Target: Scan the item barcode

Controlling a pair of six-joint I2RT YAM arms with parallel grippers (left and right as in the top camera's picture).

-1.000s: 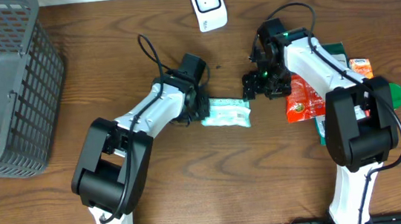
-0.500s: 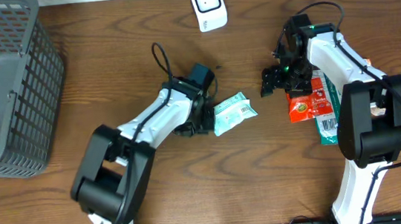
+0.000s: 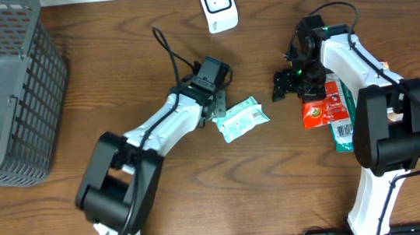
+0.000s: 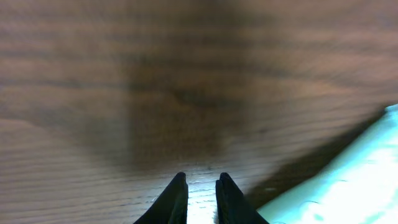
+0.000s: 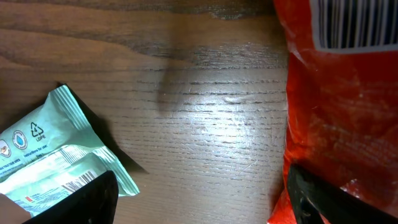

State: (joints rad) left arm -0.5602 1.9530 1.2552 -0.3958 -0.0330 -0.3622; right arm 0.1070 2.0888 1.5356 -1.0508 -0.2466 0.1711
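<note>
Overhead: even, soft room light, sharp except the motion-blurred left arm, only faint soft-edged shadows on the table [image 3: 296, 194]; white scanner [image 3: 217, 4] at far edge nearly blown out. Left wrist view: dim & badly blurred, wood grain smeared, big dark shadow patch mid-frame, small hot glare spot right by the left gripper [image 4: 201, 182], which reads as a black silhouette; mint packet [image 4: 354, 180] at near right overexposed, no detail. Right wrist view: crisp, broad sheen on wood at centre, packet throws a hard dark shadow to its right, red pouch [image 5: 348, 124] barcode legible.

Packet [image 3: 241, 120] centre — scanner [image 3: 217, 5] behind, basket [image 3: 3, 84] far left.
</note>
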